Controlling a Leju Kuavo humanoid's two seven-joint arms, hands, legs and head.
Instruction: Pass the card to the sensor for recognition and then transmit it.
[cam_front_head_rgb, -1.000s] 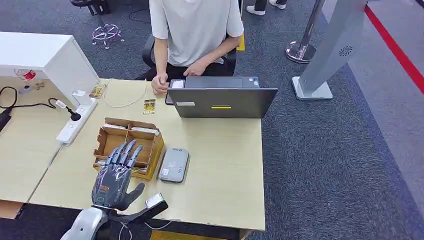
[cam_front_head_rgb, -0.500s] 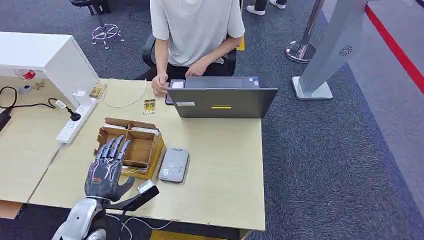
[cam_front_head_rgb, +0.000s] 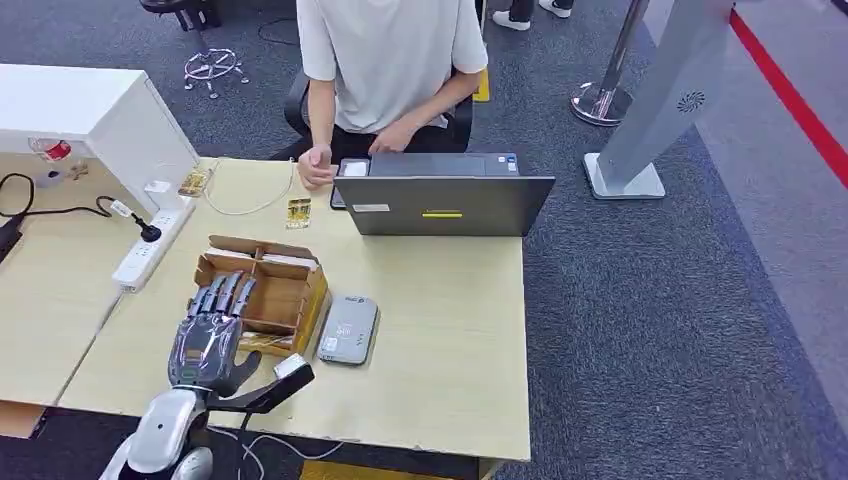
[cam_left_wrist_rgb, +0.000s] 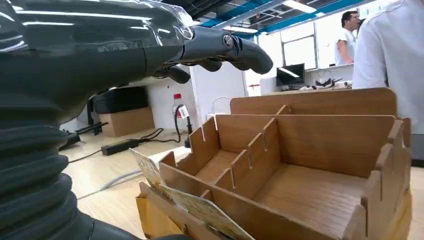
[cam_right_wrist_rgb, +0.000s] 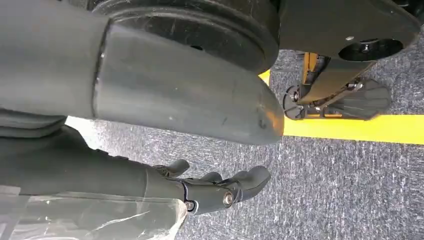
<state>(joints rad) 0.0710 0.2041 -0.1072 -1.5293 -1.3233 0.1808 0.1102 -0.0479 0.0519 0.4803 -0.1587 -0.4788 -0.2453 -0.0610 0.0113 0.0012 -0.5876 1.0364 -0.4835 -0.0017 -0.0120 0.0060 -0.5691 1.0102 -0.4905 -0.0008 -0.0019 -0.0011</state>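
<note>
A wooden divided box (cam_front_head_rgb: 283, 292) stands on the light table (cam_front_head_rgb: 440, 330), left of a grey card sensor (cam_front_head_rgb: 348, 330). Yellowish cards (cam_left_wrist_rgb: 202, 212) lean in the box's near front slot (cam_front_head_rgb: 262, 343). My left hand (cam_front_head_rgb: 208, 338) hovers over the box's near left corner, fingers stretched forward and apart, holding nothing; in the left wrist view its fingers (cam_left_wrist_rgb: 225, 47) reach above the compartments (cam_left_wrist_rgb: 300, 185). My right hand (cam_right_wrist_rgb: 215, 192) hangs over the carpet with loosely extended fingers and nothing in it.
A person sits at the far side behind an open laptop (cam_front_head_rgb: 443, 205), one hand (cam_front_head_rgb: 318, 165) on the table. A white power strip (cam_front_head_rgb: 150, 245), cables and a white cabinet (cam_front_head_rgb: 100, 115) lie to the left. A small card (cam_front_head_rgb: 298, 212) lies near the laptop.
My left hand has slid left and slightly forward, from beside the sensor to over the box's near left corner. The box, cards and sensor have not moved.
</note>
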